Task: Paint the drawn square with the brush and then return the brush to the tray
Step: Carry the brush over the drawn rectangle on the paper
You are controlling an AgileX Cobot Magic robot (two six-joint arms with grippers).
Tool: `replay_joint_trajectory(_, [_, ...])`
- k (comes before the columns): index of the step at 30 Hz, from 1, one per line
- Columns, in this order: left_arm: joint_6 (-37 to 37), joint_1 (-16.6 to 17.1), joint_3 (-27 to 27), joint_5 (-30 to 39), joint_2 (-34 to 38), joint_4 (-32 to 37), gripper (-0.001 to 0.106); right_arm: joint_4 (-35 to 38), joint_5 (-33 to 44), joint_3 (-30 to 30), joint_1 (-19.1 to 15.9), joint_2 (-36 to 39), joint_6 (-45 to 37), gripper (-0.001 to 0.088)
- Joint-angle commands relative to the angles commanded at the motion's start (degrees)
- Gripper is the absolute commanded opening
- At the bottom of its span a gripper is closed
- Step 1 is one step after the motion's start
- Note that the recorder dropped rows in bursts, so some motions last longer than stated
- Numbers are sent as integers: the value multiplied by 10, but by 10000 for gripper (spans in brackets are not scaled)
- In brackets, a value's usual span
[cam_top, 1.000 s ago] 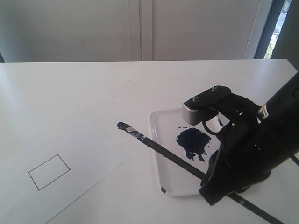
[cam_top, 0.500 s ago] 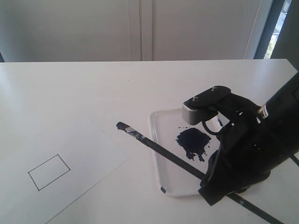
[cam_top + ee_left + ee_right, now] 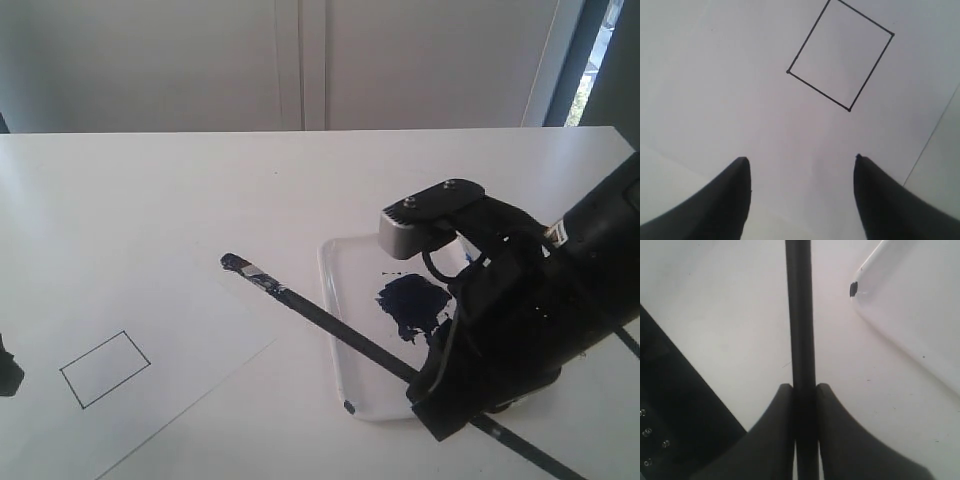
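The drawn square [image 3: 105,369] is a thin black outline on the white paper sheet [image 3: 170,330], unpainted inside; the left wrist view shows it as the square [image 3: 840,55]. My left gripper [image 3: 800,165] hovers open over the paper near it, nothing between its fingers. My right gripper [image 3: 803,387] is shut on the black handle of the brush [image 3: 800,315]. The brush [image 3: 330,325] slants across the tray [image 3: 345,290], its paint-soaked tip [image 3: 232,262] reaching over the paper's edge. The tray holds a dark navy puddle [image 3: 412,303].
The right arm's black body [image 3: 520,320] covers the tray's right half and the brush handle's middle. A dark piece of the left arm [image 3: 8,375] shows at the far left edge. A tray corner [image 3: 880,270] with a dark smear appears in the right wrist view.
The right arm has shifted left, carrying the brush so its tip moved left and slightly up toward the paper. A piece of the left arm has appeared at the left edge.
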Motion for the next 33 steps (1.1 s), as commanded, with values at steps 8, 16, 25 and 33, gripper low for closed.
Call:
replay_joint_trajectory(8, [2,-10,0,-18,56,-3,628,-7,-21,-8,50,44,16,0])
replay_joint_trajectory(16, [2,-10,0,-24,64,-13,628,-10,-39,-73,103,136,30,0])
replay_joint_trajectory(25, [42,-10,2,-10,71,-8,628,-76,-40,-168,154,252,75,0])
replay_joint_trajectory(33, [123,-10,45,-47,73,1,628,-99,-26,-224,167,297,87,0])
